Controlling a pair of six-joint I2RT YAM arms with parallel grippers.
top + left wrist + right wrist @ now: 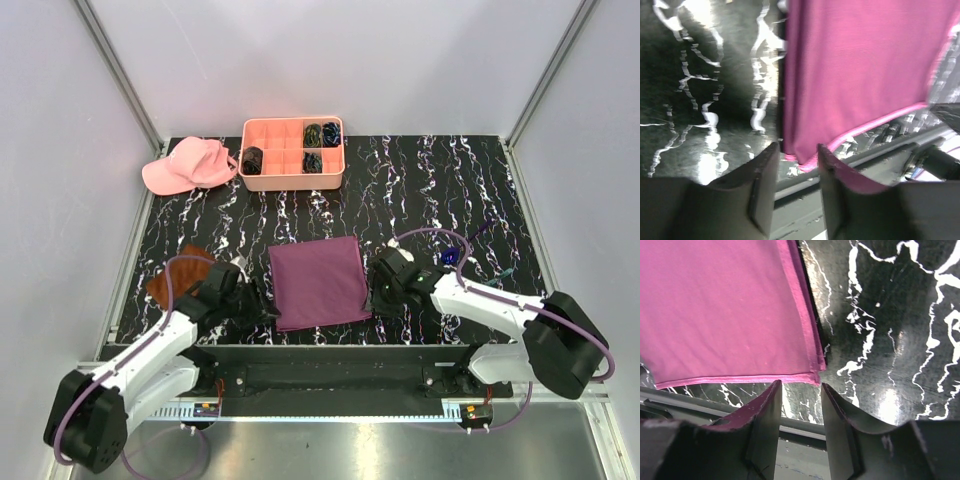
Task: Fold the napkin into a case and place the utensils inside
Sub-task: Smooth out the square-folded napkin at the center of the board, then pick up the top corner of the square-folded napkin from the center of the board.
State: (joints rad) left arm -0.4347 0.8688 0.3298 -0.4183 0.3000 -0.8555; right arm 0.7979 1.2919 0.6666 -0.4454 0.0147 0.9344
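Napkin hems stacked, right wrist view.

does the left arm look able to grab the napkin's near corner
Probably yes: the left pincer is open, and the near corner of the thin magenta-purple cloth napkin sits at its gap, nothing between.

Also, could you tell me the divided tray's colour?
The divided plastic tray is salmon pink; top external view.

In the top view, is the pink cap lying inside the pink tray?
No, the cap lies on the table, to the left of the tray, outside its compartments.
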